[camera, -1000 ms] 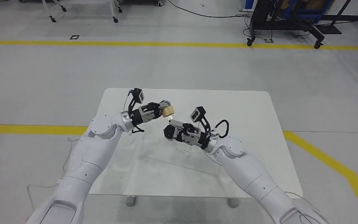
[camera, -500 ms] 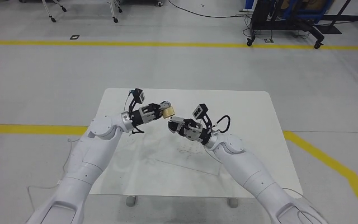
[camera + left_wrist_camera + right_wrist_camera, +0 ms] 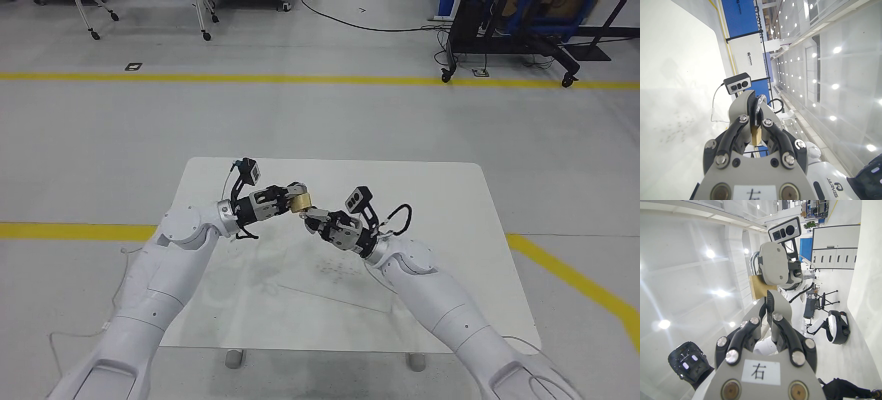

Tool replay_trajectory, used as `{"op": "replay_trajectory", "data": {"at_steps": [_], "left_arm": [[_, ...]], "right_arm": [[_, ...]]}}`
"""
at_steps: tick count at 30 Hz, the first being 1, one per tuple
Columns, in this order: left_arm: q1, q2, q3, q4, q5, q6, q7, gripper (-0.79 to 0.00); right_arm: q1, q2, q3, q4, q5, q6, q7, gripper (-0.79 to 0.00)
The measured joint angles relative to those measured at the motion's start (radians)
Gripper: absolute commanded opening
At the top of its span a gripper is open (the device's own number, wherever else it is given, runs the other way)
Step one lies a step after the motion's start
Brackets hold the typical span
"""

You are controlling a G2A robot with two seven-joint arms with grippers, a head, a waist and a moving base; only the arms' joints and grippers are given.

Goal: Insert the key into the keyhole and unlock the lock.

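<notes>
Lock: brass padlock, held off the counter, just above centre of the top view. Its shackle looks seated in the body, so I judge it not yet unlocked.

Left hand: clamped on the shackle, with the brass body jutting toward the right hand.

Right hand: fingers pressed together, tip just beside the lock body. I cannot tell whether they touch. I cannot make out the key; presumably it is pinched between those fingers.

Status (judged): lock and key are lifted and brought together. Insertion is unconfirmed. The turn and the shackle release are left.
</notes>
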Motion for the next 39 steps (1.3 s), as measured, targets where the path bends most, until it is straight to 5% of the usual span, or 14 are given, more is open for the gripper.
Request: {"op": "replay_trajectory", "data": {"at_steps": [18, 37, 39], "left_arm": [[0.006, -0.003, -0.009, -0.002, -0.005, -0.001, -0.001, -0.785], [0.006, -0.007, -0.021, 0.007, -0.044, -0.022, -0.034, -0.785], [0.006, -0.007, -0.023, 0.01, -0.052, -0.024, -0.038, -0.785]], "right_arm": [[0.011, -0.026, -0.007, 0.035, -0.014, 0.009, 0.024, -0.785], [0.043, -0.065, 0.0, 0.136, 0.17, 0.162, 0.185, -0.785], [0.05, -0.066, 0.002, 0.143, 0.14, 0.13, 0.17, -0.634]]}}
